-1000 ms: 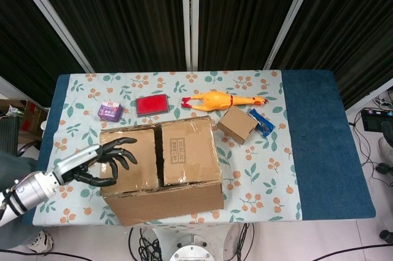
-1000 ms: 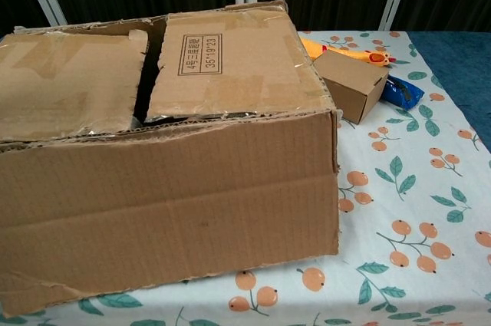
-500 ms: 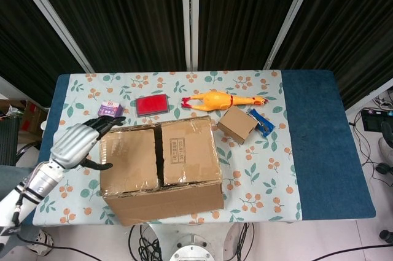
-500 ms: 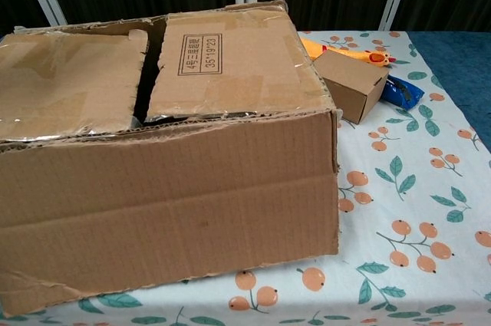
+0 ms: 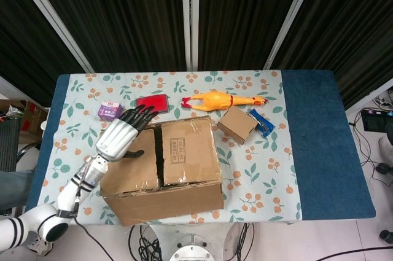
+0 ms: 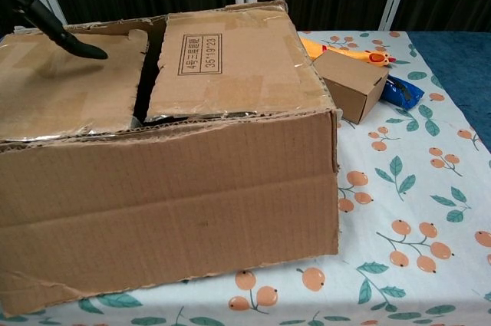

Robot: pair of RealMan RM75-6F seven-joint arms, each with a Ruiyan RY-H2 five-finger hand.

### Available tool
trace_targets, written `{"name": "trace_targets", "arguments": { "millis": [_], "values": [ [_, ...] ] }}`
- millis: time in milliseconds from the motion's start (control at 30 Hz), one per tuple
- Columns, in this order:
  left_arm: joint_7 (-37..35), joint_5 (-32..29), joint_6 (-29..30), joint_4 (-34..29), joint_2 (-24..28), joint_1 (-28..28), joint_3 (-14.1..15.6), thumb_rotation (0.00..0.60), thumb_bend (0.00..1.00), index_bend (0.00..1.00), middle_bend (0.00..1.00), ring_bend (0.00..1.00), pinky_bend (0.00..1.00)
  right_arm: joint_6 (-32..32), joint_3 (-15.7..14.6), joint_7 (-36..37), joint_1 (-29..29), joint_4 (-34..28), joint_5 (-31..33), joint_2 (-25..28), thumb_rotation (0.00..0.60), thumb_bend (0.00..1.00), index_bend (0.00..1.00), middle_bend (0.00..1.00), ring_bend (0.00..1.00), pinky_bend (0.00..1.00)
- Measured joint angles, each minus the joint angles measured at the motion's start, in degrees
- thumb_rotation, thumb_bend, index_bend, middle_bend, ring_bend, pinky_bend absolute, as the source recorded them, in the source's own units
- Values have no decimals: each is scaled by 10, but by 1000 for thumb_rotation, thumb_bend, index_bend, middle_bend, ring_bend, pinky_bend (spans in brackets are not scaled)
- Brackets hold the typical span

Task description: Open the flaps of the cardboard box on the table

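The large cardboard box (image 5: 164, 169) stands at the table's front, its two top flaps lying flat with a dark gap (image 5: 158, 155) between them. The left flap (image 5: 131, 164) and right flap (image 5: 190, 150) both look down in the head view. The box (image 6: 169, 188) fills the chest view. My left hand (image 5: 121, 134) hovers over the back left part of the left flap, fingers spread and pointing away, holding nothing. In the chest view only the dark fingertips (image 6: 77, 48) of that hand show at the top left. My right hand is out of sight.
Behind the box lie a purple small box (image 5: 109, 111), a red flat case (image 5: 153, 103) and a yellow rubber chicken (image 5: 221, 100). A small cardboard box (image 5: 237, 125) and a blue packet (image 5: 263, 123) sit right of the box. Blue cloth (image 5: 319, 144) covers the table's right end.
My left hand has swung from the box's left side down and rightward over the left flap. It now enters the chest view. The flaps have not moved.
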Motion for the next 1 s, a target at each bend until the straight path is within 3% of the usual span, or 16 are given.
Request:
{"name": "trace_targets", "arguments": {
  "millis": [200,367,600,767,1000],
  "values": [
    [19,18,-15,38,-39,-10,8,600,66,0,0,37,180,-1,0,10,-4,10,5,1,600,188,0,0,0,0],
    [-5,47,14,60,-69,-11,5,600,65,0,0,37,181,-6,-1,16,-4,17,6,-2,600,189,0,0,0,0],
    [-32,66,44,108,-139,-38,-37,600,65,0,0,37,181,-4,-2,23,-7,20,5,-2,600,188,0,0,0,0],
    [-8,76,32,138,-168,-61,-42,600,64,0,0,37,181,-2,-1,37,-13,26,10,1,600,188,0,0,0,0],
    [-22,42,21,143,-194,-80,-79,600,50,0,0,37,181,0,0,61,-21,41,16,3,600,189,0,0,0,0]
  ]
}}
